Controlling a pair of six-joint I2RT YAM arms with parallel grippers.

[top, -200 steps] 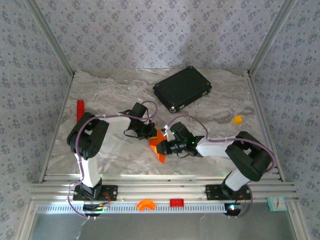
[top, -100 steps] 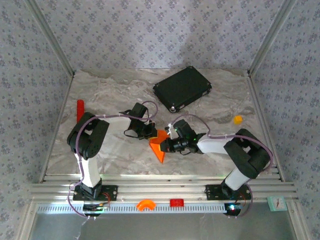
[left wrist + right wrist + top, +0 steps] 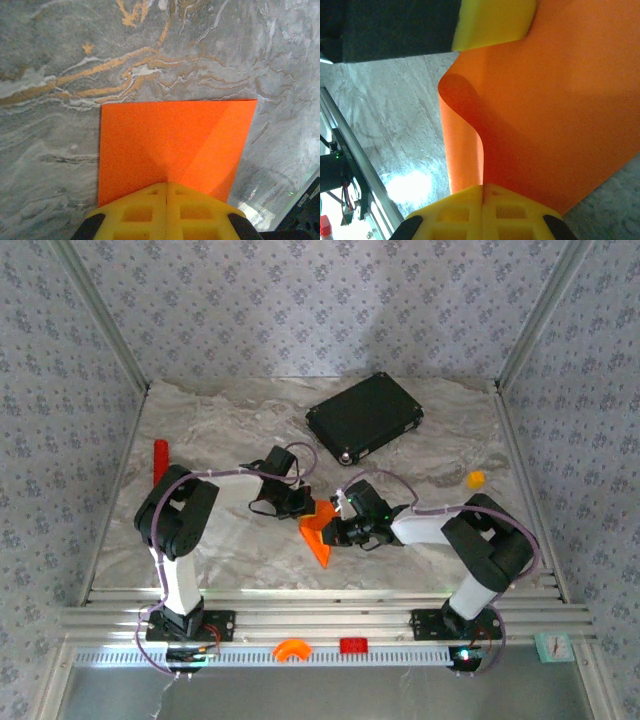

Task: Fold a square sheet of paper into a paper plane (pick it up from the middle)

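The square sheet of paper (image 3: pixel 318 536) is bright orange and lies mid-table between my two grippers. In the left wrist view the sheet (image 3: pixel 170 137) is flat on the marble with a diagonal crease. My left gripper (image 3: pixel 166 184) is shut, and its closed tips rest on the near edge of the sheet. In the right wrist view one side of the sheet (image 3: pixel 540 115) curls up off the table. My right gripper (image 3: pixel 483 188) is shut on that raised edge. The left gripper's yellow fingertip (image 3: pixel 492 22) sits on the paper opposite. The paper plane is out of view.
A black flat case (image 3: pixel 364 417) lies at the back right. A red cylinder (image 3: pixel 160 457) stands at the left edge and a small orange-yellow lump (image 3: pixel 475 479) sits at the right. The aluminium rail (image 3: pixel 320 618) runs along the front.
My right gripper has moved slightly right and down, away from the left gripper, with its side of the sheet curled. The left gripper has stayed in place.
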